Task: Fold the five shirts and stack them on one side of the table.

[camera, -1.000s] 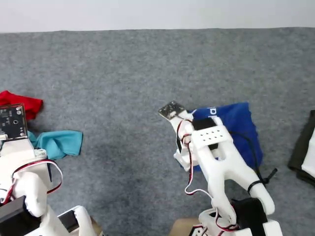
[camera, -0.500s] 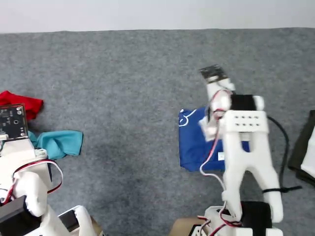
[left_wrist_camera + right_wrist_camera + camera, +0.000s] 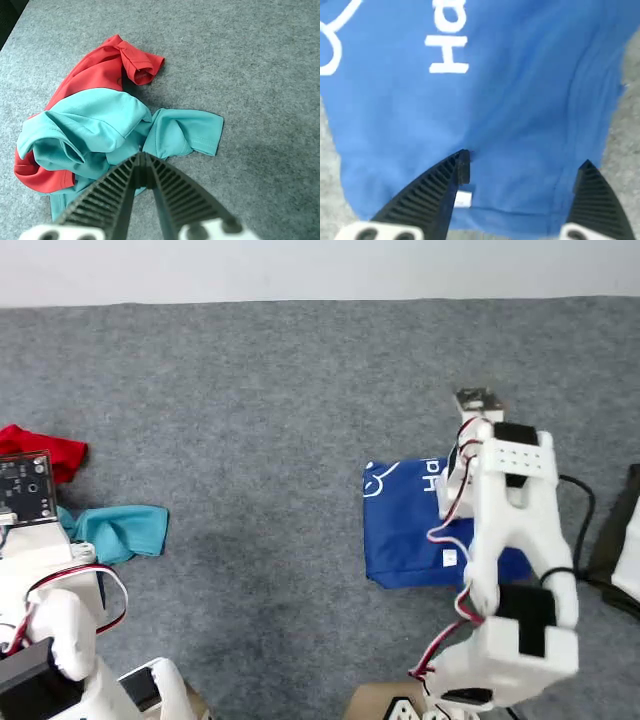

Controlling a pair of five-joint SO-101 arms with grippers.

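Right fingers (image 3: 437,187) spread over blue shirt (image 3: 520,90) edge; left fingers (image 3: 117,192) pressed together above teal shirt (image 3: 95,117), open worktop (image 3: 260,60) beyond.

In the high view, the white right arm (image 3: 510,525) covers part of the folded blue printed shirt (image 3: 405,535). The picture's edges cut off the crumpled red shirt (image 3: 45,445) and a dark garment (image 3: 612,510). In the left wrist view, the crumpled teal shirt (image 3: 95,125) hides much of the red one.
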